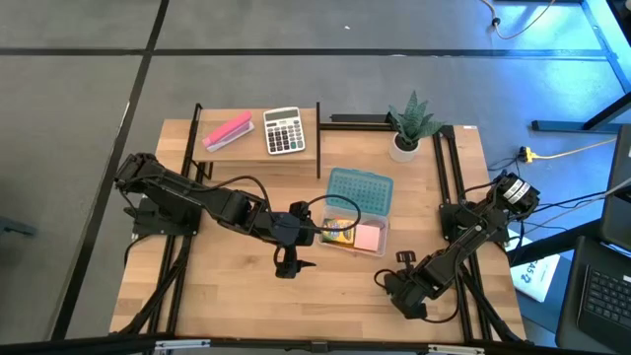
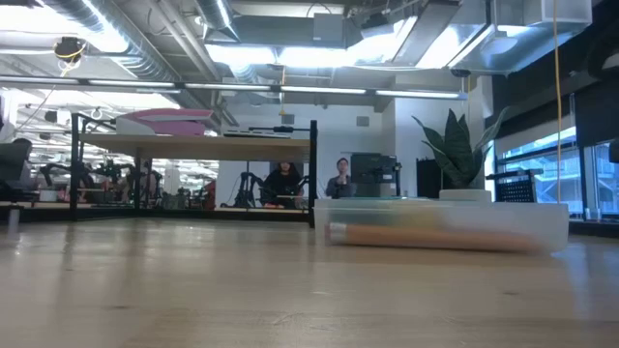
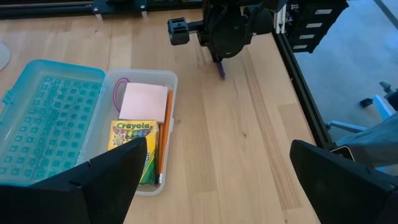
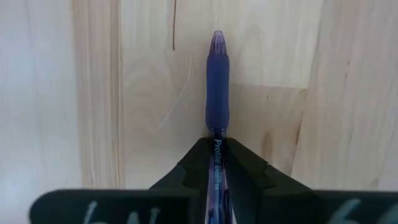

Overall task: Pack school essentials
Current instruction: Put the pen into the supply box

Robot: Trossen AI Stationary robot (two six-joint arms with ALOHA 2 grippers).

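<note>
Lower right of bench: right gripper (image 4: 216,163) jaws clamped on purple pen (image 4: 217,93).
Left gripper (image 1: 287,264): jaws wide, empty.
Packed already: crayon box (image 3: 133,149), pencils, notepad (image 3: 144,101) in case (image 3: 142,74).
Left: pen, maybe more.

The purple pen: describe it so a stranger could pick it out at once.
Start at the clear case mid-table, then look toward the right gripper near the table's front right. The purple pen lies on bare wood, pinched between its fingers, outside the case.

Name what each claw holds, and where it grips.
The right claw pinches the purple pen on its clear barrel, behind the rubber grip. The left claw holds nothing.
</note>
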